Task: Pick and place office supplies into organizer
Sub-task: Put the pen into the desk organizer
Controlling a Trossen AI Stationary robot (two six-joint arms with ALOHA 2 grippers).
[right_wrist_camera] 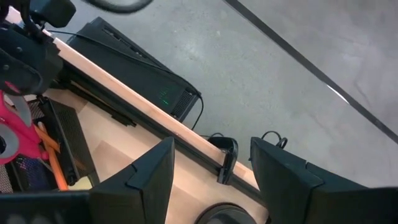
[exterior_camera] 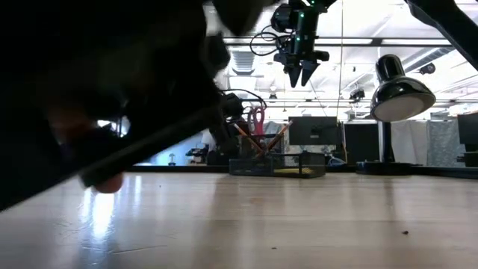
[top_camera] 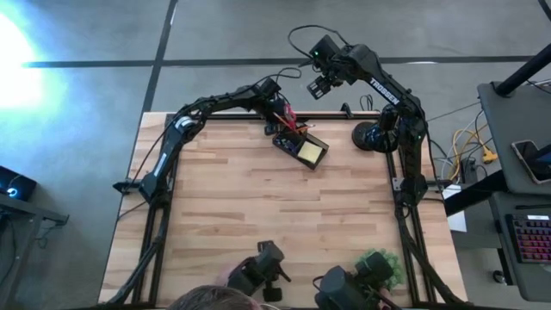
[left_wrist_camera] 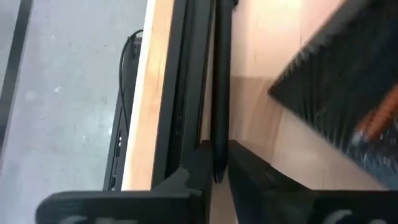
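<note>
The black mesh organizer (top_camera: pixel 300 145) stands near the table's far edge, with a yellow sticky-note pad (top_camera: pixel 312 153) lying in its near compartment. Red-handled scissors (exterior_camera: pixel 256 119) and orange pencils (exterior_camera: pixel 276 138) stick up out of its taller section. My left gripper (top_camera: pixel 277 105) hovers at the organizer's far left corner, shut on a thin black pen (left_wrist_camera: pixel 219 93). The organizer's mesh (left_wrist_camera: pixel 348 74) shows close beside the pen. My right gripper (right_wrist_camera: pixel 211 177) is open and empty, raised high beyond the far edge (top_camera: pixel 323 84). My left gripper pinches the thin black pen near one end (left_wrist_camera: pixel 216 163) between its two fingers. The pen runs along the fingers and sticks out forward past their tips, over the table's far edge strip. I cannot tell whether its other end touches anything.
A black desk lamp stands on its base (top_camera: pixel 370 136) right of the organizer. A green plant (top_camera: pixel 380 267) and black camera mounts (top_camera: pixel 265 271) sit at the near edge, where a person's head (top_camera: pixel 211 300) shows. Bare wood (top_camera: pixel 284 207) lies between them.
</note>
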